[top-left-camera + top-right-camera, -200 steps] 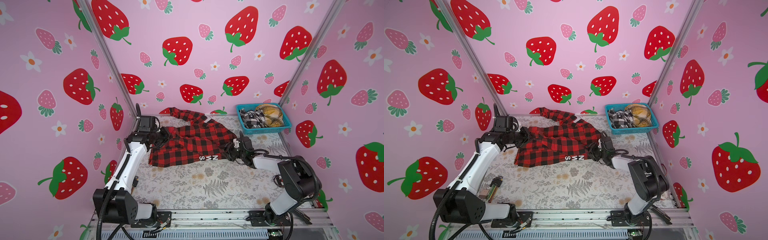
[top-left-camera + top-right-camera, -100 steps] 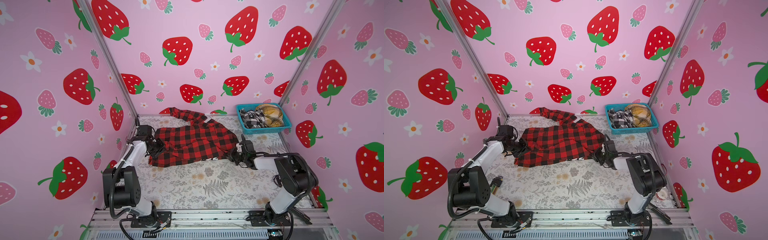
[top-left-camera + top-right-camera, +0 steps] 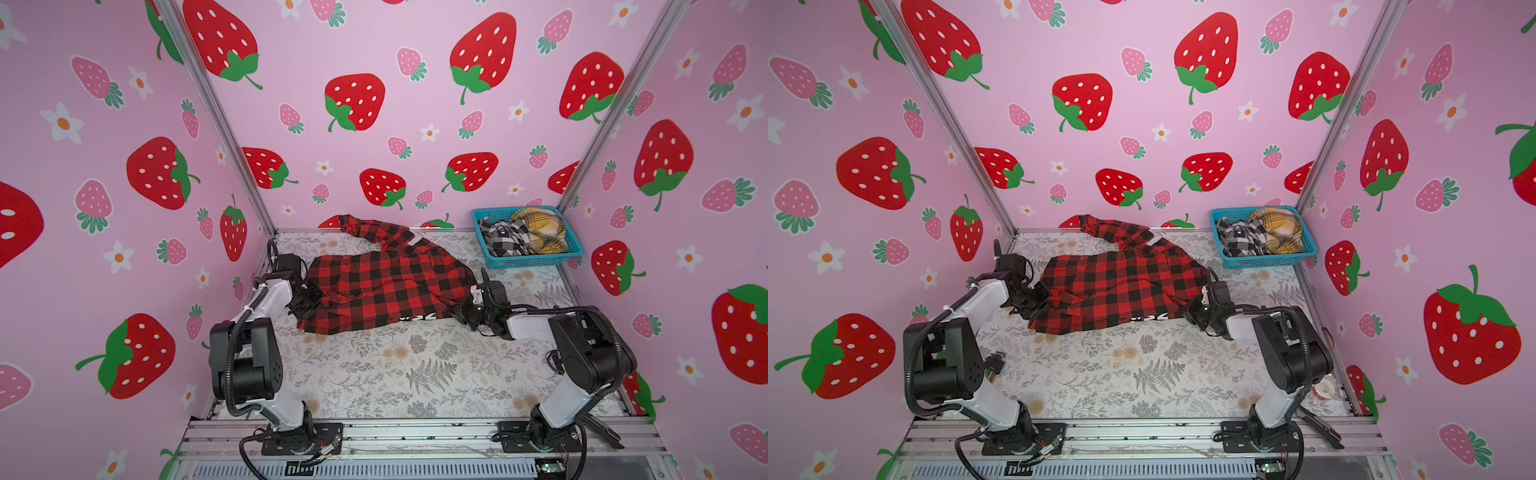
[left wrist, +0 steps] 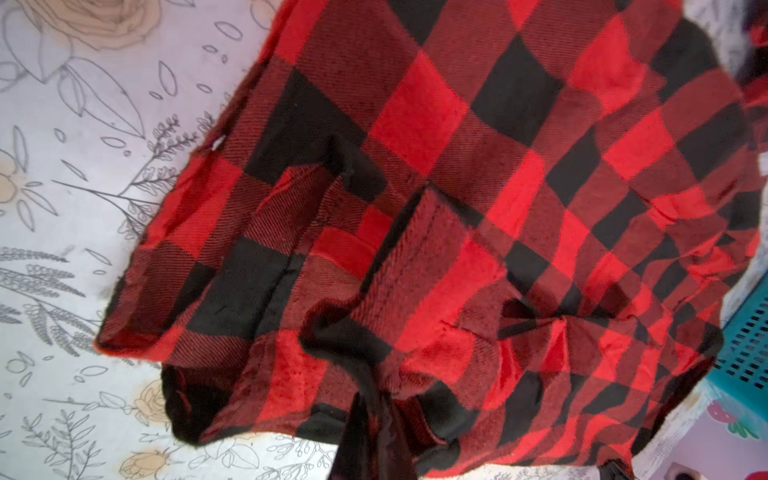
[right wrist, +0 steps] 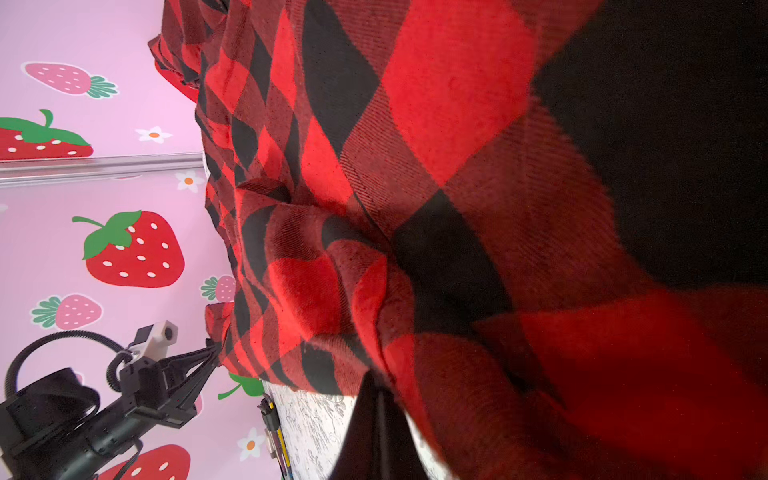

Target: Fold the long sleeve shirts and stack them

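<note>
Looking in both top views, you have the red-and-black shirt [image 3: 386,286] spread on the worktop [image 3: 395,374], stretched between your two hands. The left hand [image 3: 309,300] is pinched shut on one end of it. The right hand [image 3: 462,312] is pinched shut on the opposite end, just beside the band with white letters [image 3: 417,317]. I judge that no fold is made yet: one sleeve [image 3: 365,226] trails away beyond both hands toward the back wall. Past the right hand, a blue basket [image 3: 536,262] holds two more crumpled plaid shirts [image 3: 521,237], so those shirts and all the stacking are left.

In the left wrist view the cloth bunches and creases right at the closed fingers [image 4: 365,440], with bare worktop beside it.

In the right wrist view the shirt drapes over the closed fingertips [image 5: 374,428], and across it you can see the left hand nipping the far edge.

The worktop has a pale floral print, and strawberry-patterned walls [image 3: 374,104] close it in on three sides.
</note>
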Controlling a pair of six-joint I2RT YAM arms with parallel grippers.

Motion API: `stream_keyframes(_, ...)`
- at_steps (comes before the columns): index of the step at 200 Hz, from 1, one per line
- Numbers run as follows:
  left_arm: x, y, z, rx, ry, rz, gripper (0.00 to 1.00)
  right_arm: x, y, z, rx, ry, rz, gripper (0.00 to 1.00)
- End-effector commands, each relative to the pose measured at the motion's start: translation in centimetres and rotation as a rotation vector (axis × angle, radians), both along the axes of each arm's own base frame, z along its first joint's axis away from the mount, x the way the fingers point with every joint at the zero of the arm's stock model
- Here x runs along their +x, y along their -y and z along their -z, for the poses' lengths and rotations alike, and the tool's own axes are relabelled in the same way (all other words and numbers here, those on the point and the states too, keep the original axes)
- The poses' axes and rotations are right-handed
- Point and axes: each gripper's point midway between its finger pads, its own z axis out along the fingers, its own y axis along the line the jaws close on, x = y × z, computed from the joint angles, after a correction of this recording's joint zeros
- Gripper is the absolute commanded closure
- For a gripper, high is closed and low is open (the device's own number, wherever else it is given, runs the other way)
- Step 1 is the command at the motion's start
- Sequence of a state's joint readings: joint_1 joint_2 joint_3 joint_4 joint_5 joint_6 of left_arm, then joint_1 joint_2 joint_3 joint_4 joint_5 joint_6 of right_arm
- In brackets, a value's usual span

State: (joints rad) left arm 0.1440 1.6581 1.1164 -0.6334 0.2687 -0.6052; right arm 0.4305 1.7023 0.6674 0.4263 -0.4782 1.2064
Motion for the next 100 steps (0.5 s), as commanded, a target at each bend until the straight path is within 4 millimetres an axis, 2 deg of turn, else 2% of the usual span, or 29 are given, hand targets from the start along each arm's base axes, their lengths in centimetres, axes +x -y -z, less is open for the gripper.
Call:
stream_keyframes(1, -1.0, -1.2, 2.0, 0.035, -0.055, -0.022, 1.0, -0.2, 0.1, 0.5, -0.009, 0.013, 0.004, 1.0)
stream_keyframes(15, -1.1, -1.1, 2.8, 0.033, -0.077, -0.017, 1.0, -0.4, -0.1, 0.4, -0.004, 0.018, -0.006, 1.0)
stream_keyframes(18, -1.1, -1.2, 2.9, 0.034, -0.086, -0.016, 1.0, -0.4, -0.2, 0.3, 0.0, 0.021, -0.013, 0.96)
stream_keyframes(29, -1.5, -1.5, 3.4, 0.047, -0.126, -0.014, 0.81, -0.8, -0.6, -0.1, 0.01, 0.026, -0.041, 0.84)
stream_keyframes(39, -1.9, -1.9, 3.4, 0.07, -0.155, -0.018, 0.65, -1.6, -0.7, -0.7, 0.0, 0.028, -0.071, 0.67)
stream_keyframes(54, -2.4, -3.0, 2.0, 0.131, -0.159, -0.04, 0.53, -2.7, 0.1, -1.7, -0.078, 0.052, -0.105, 0.54)
stream_keyframes(75, -2.4, -3.9, -2.0, 0.196, -0.074, -0.067, 0.49, -3.7, 2.4, -4.2, -0.268, 0.131, -0.141, 0.49)
stream_keyframes(88, -2.3, -3.5, -4.2, 0.197, -0.023, -0.066, 0.54, -3.6, 3.1, -5.9, -0.344, 0.182, -0.161, 0.49)
stream_keyframes(100, -2.1, -2.6, -5.3, 0.188, 0.009, -0.053, 0.56, -3.2, 3.4, -7.0, -0.398, 0.212, -0.189, 0.5)
